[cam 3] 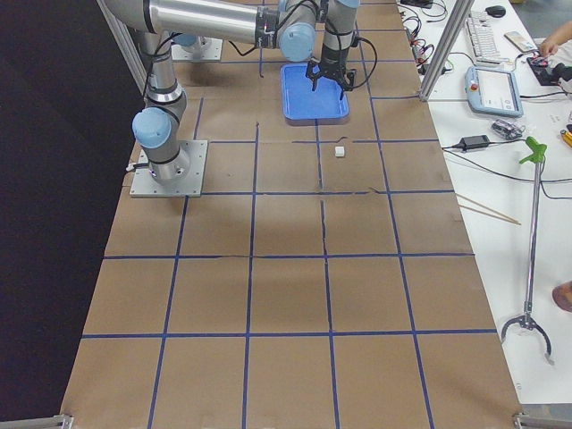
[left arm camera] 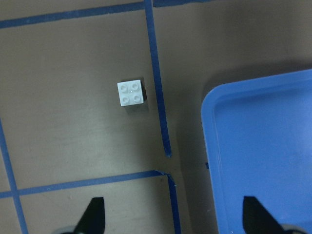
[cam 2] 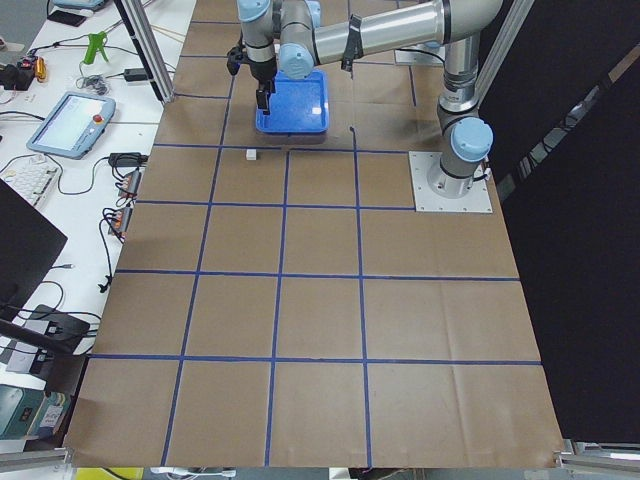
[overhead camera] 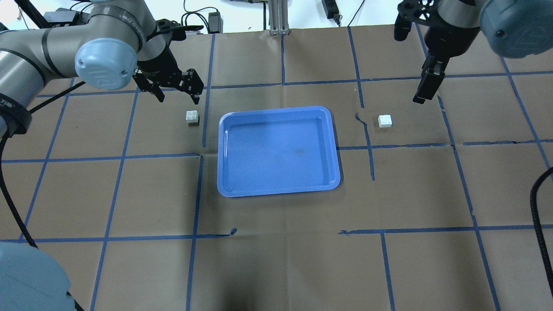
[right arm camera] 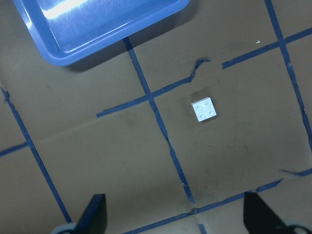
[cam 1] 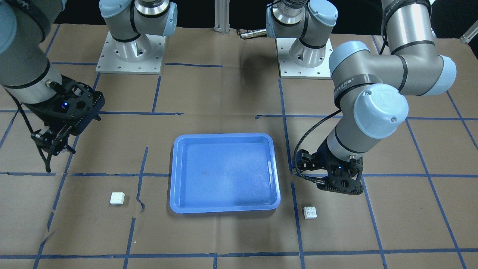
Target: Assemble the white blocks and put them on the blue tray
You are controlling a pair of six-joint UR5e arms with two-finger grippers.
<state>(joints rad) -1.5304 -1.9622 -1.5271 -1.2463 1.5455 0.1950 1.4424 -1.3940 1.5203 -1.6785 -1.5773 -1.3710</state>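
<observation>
Blue tray (overhead camera: pixel 278 151) sits mid-table on creased brown paper (overhead camera: pixel 276 268) gridded with blue tape (overhead camera: pixel 129 238). It's glossy plastic with rounded corners, a raised rim and faint scuffs inside. Seen from overhead, the left block (overhead camera: pixel 192 117) is at the tray's 10 o'clock and the right block (overhead camera: pixel 385 121) at 2 o'clock, both clear of the rim. The wrist cams show four round studs on each. Left gripper (overhead camera: pixel 179 98) hangs at its block's 12 o'clock, fingers spread. Right gripper (right arm camera: pixel 175 217) looks open from overhead, and its wrist cam shows it spread wide too.
</observation>
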